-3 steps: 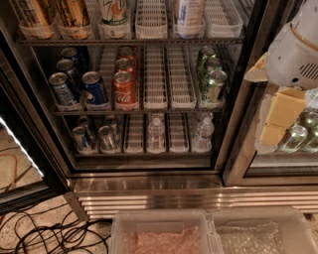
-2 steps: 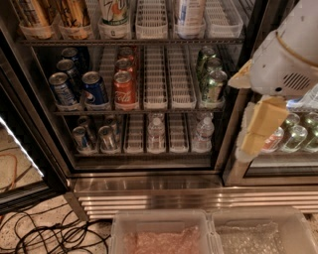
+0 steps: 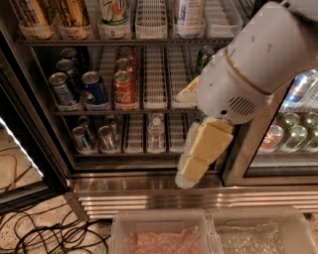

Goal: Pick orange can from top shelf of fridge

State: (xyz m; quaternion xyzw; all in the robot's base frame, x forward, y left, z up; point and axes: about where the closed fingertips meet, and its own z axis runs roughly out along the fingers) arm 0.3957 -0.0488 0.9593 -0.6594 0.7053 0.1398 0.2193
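- The arm has been swung leftward across the view over the last second; from the right edge it has been brought in front of the open fridge.
- The gripper is now hung downward, level with the lowest rack, near the right side of the opening.
- The gripper is spread wide; nothing is seen to be held in it.
- The orange can is found untouched on the top shelf, in the second lane from the left, just left of the 7UP can (a similar can is stood in the lane to its other side).
- The can is thus well apart from the gripper, above and to the left.
- The move is judged an early approach: the grasp has not yet been begun, and a rise and a further leftward reach would be needed.
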